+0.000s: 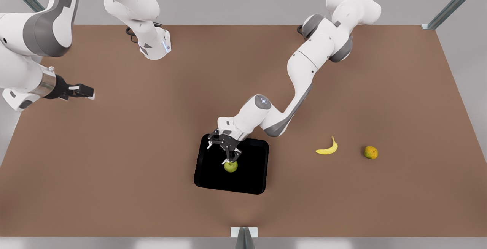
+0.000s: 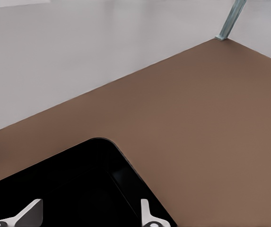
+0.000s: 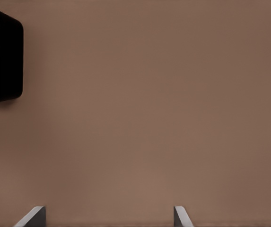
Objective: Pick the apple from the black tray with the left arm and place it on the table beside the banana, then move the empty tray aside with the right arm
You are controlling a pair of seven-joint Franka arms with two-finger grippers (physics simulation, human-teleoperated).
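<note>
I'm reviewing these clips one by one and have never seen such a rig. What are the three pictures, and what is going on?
These are simulator renders of two white robot arms at a brown table. The front view looks down on the whole scene; the other two come from cameras on each arm's wrist. The left gripper reaches into the black tray, fingers spread, just above the apple and not yet gripping it. The right gripper waits, open, above bare table at the front view's left. A banana and an orange fruit lie on the table to the front view's right of the tray.
</note>
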